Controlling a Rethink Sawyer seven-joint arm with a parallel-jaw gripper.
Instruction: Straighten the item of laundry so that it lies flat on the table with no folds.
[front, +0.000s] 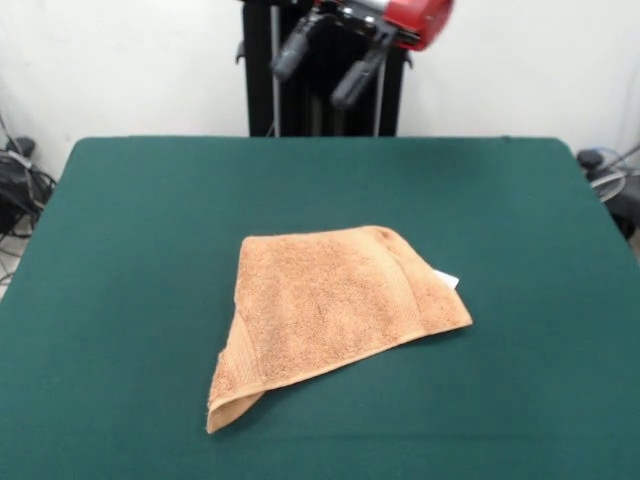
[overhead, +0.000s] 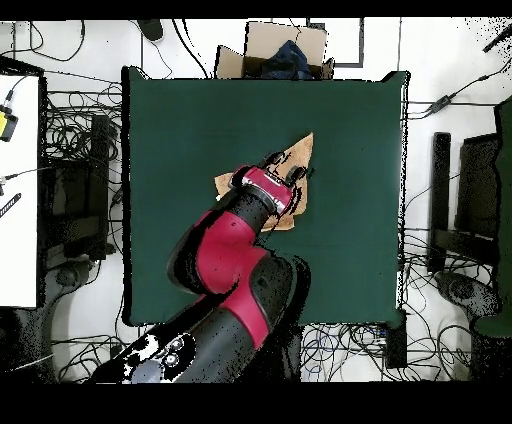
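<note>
The item of laundry (front: 335, 305), a light orange-tan terry towel, lies near the middle of the dark green table (front: 120, 250). It is folded over itself into an uneven shape. One corner is tucked under at the front left, and a small white tag (front: 447, 279) sticks out at its right edge. My gripper (front: 312, 85) hangs high above the towel, open and empty, with its two dark fingers (front: 297, 48) apart. In the overhead view the red arm (overhead: 225, 250) covers most of the towel (overhead: 302, 153), and the gripper (overhead: 288, 168) is over it.
The black pedestal (front: 262, 70) stands behind the table's far edge. In the overhead view an open cardboard box (overhead: 285, 48) sits past the table's (overhead: 180, 120) top edge. Cables and equipment lie on the floor on all sides.
</note>
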